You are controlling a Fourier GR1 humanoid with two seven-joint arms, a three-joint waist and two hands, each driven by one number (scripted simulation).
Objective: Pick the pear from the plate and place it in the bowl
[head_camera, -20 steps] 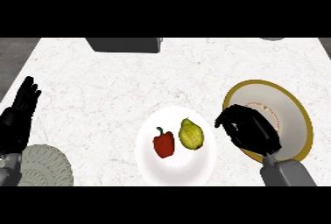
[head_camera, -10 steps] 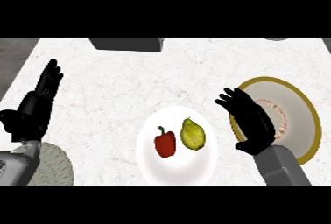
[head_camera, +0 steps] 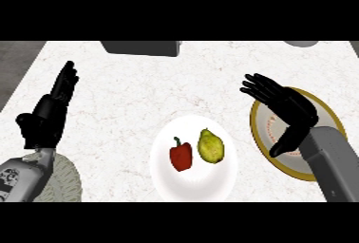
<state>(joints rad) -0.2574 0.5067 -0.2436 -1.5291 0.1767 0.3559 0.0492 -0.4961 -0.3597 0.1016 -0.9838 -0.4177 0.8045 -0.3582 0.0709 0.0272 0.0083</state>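
A yellow-green pear (head_camera: pixel 211 146) lies on a white plate (head_camera: pixel 195 184) at the lower middle of the counter, beside a red bell pepper (head_camera: pixel 181 155). To the right sits a gold-rimmed bowl (head_camera: pixel 260 137), partly covered by my right hand (head_camera: pixel 286 108), which is open with straight fingers pointing up and left, above the bowl and apart from the pear. My left hand (head_camera: pixel 48 114) stands open at the left edge, fingers up, well away from the plate.
A grey box (head_camera: pixel 142 47) sits at the counter's far edge. A pale round object (head_camera: pixel 303 43) shows at the top right. A speckled round thing (head_camera: pixel 64 181) lies under my left forearm at the lower left.
My right hand has opened from a curl and lifted up and away from the pear over the bowl. My left hand has moved inward and upward. Pear and pepper have stayed put.
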